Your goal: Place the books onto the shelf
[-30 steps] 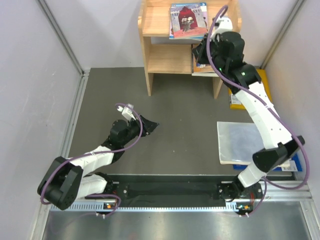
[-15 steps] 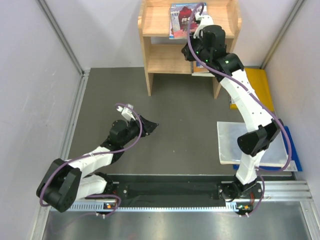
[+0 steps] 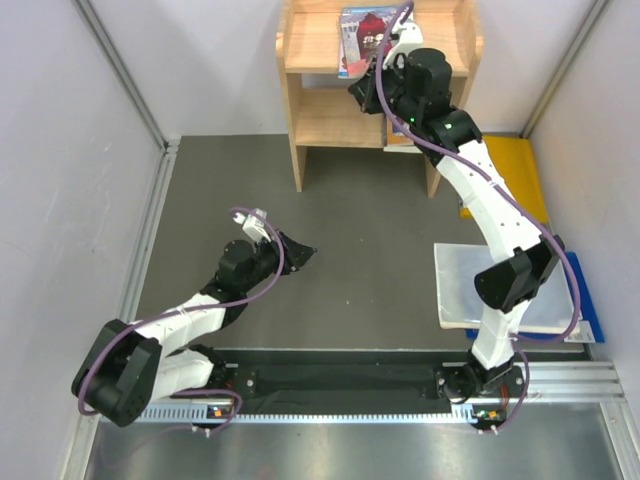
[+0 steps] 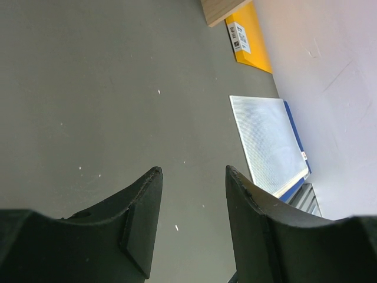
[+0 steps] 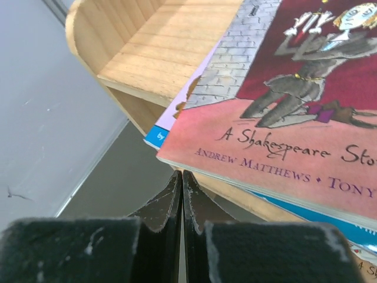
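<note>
Books [image 3: 352, 35] lie stacked, at least two, on the shelf's [image 3: 310, 40] top tier, the red book [image 5: 330, 112] uppermost and overhanging its front edge. The right tool [image 5: 181, 175], closed and empty, sits just under that overhang. One more book [image 3: 396, 141] on the lower tier is mostly hidden by the arm [image 3: 480, 190]. Right of the shelf: one yellow folder [image 3: 520, 170], one plastic sheet [image 3: 475, 280] over a blue book [image 3: 590, 318]. The left tool [image 4: 191, 172], open and empty, is well in front.

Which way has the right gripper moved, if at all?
Yes: the right gripper moved left along the shelf, from its right side toward the middle.
</note>
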